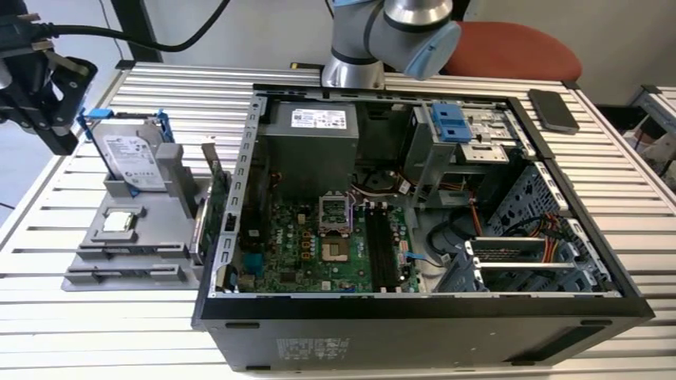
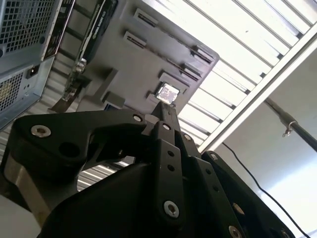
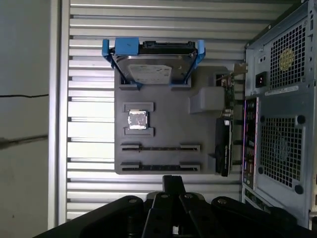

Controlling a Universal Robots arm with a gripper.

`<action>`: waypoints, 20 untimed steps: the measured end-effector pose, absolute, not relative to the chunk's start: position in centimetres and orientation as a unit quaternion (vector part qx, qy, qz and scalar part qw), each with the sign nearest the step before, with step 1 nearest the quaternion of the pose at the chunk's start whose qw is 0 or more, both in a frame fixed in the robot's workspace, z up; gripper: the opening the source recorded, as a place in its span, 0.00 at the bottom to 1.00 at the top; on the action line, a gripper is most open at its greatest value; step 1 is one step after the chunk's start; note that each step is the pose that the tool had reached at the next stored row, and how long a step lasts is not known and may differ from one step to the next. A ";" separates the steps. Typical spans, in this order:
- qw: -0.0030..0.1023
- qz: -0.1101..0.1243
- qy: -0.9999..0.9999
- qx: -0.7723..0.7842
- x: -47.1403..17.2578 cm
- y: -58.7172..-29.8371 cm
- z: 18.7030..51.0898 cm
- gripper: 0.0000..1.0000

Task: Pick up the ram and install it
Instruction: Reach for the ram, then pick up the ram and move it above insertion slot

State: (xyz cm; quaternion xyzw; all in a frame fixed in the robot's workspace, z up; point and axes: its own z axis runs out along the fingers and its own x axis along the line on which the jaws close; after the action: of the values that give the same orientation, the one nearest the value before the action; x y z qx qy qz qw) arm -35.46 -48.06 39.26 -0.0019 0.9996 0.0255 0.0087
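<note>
Ram [image 1: 377, 247] shows as a long dark strip in the motherboard [image 1: 306, 245] slots inside the open case [image 1: 444, 317], well apart from the jaws and beyond the case wall nearest them. The jaws hang outside that wall, above the grey fixture [image 3: 163, 111] on the slatted desk [image 3: 89, 74], with bare slats and the desk's edge on their other side. Below them the hard drive [image 3: 153, 69] and green card [image 1: 218, 207] stand upright. The jaws are together, fingertips [image 2: 166, 111] meeting, holding nothing.
</note>
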 end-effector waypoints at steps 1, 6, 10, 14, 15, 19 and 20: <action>0.009 0.025 1.000 -0.002 -35.5 -48.2 39.3 0.00; 0.009 0.025 1.000 -0.002 -35.5 -49.0 39.3 0.00; 0.009 0.025 1.000 -0.005 -35.5 -49.3 39.3 0.00; 0.009 0.026 1.000 -0.006 -35.5 -49.3 39.3 0.00; 0.009 0.025 1.000 -0.006 -35.5 -49.3 39.3 0.00; 0.009 0.025 1.000 -0.006 -35.5 -49.3 39.3 0.00; 0.009 0.025 1.000 -0.006 -35.5 -49.3 39.3 0.00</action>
State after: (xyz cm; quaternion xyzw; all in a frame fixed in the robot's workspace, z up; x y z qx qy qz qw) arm -35.46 -49.32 39.26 -0.0058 0.9996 0.0255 0.0086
